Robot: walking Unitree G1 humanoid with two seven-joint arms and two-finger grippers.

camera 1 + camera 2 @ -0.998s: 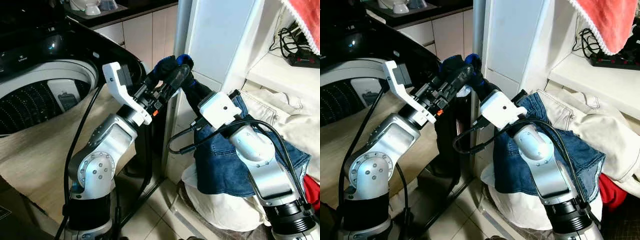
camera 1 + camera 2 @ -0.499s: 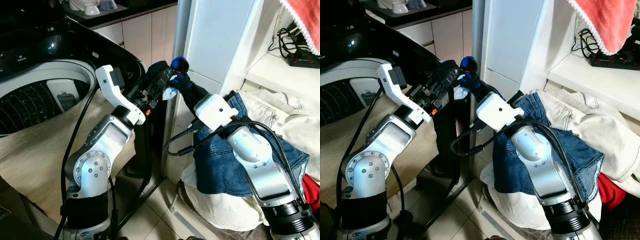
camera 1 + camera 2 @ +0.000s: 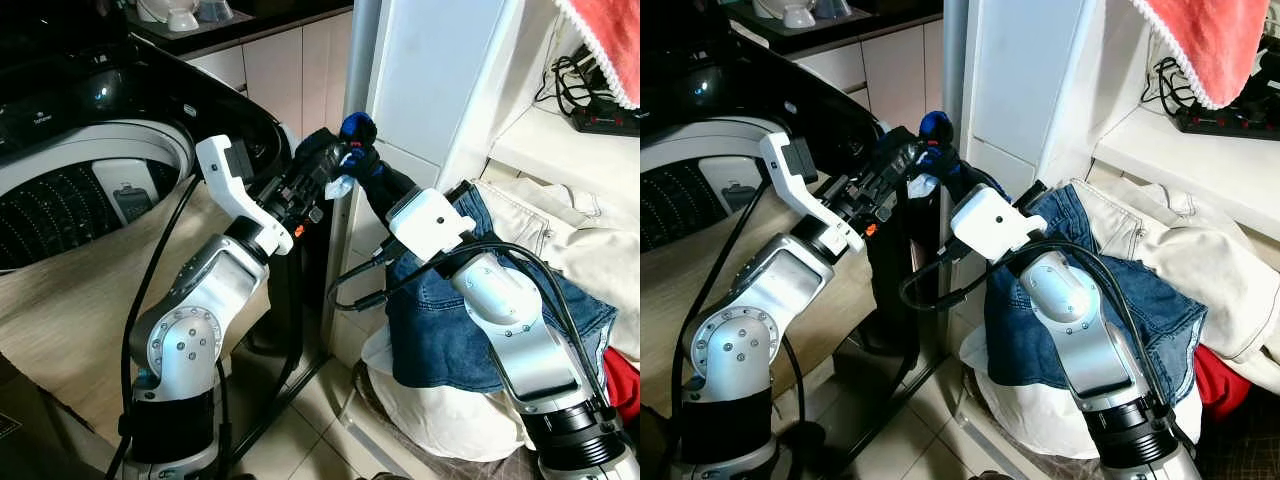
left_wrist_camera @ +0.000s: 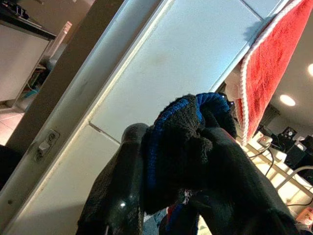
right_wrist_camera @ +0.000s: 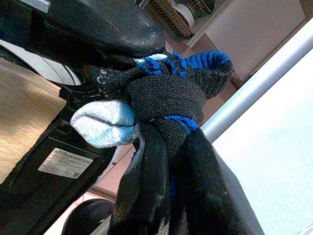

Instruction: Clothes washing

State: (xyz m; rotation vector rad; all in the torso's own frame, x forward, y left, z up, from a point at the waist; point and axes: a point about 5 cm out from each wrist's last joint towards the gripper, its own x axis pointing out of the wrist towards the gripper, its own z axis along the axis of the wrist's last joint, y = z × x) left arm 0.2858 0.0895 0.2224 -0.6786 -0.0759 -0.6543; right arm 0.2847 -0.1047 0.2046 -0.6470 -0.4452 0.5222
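A balled black and blue sock [image 3: 352, 137] with a pale blue toe hangs in the air between the washing machine and a white cabinet. My left gripper [image 3: 328, 160] reaches it from the washer side and is shut on the sock [image 4: 188, 147], whose bulk sits between its fingers [image 4: 124, 191]. From the opposite side my right gripper [image 3: 362, 168] pinches the same sock [image 5: 166, 95] between its two fingers [image 5: 146, 191]. The two grippers touch at the bundle.
The top-load washing machine [image 3: 90, 150] stands open at left, a beige wood-grained board lying over its front. Under my right arm lie a denim garment [image 3: 450, 340] and cream clothes [image 3: 560, 230]. A red towel [image 3: 1215, 40] and power strip [image 3: 605, 115] are above.
Both grippers and the sock have shifted a little left toward the washer. The left arm has drawn back, and the sock's pale blue toe has come into sight.
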